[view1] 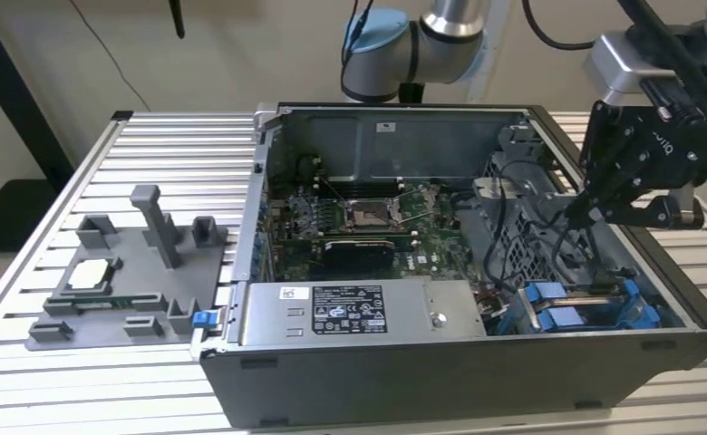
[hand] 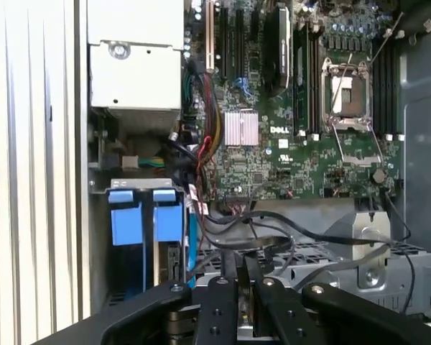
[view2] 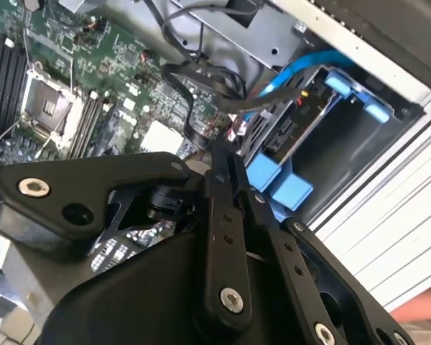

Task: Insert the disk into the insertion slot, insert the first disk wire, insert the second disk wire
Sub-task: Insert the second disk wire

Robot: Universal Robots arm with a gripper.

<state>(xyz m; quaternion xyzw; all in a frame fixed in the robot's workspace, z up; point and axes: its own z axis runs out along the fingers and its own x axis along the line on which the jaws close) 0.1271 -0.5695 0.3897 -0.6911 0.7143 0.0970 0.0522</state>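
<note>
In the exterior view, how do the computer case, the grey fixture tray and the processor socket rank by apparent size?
1. Computer case, clearly largest.
2. Grey fixture tray on the slatted table.
3. Processor socket, smallest.

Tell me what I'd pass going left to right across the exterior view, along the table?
Grey fixture tray with a small square chip → open computer case with its motherboard → blue drive bay, with the black gripper above it.

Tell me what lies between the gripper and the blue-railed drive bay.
Loose black cables cross the stretch between the gripper and the insertion slot in the first wrist view; the second wrist view shows the cables bunched just ahead of the fingertips.
</note>
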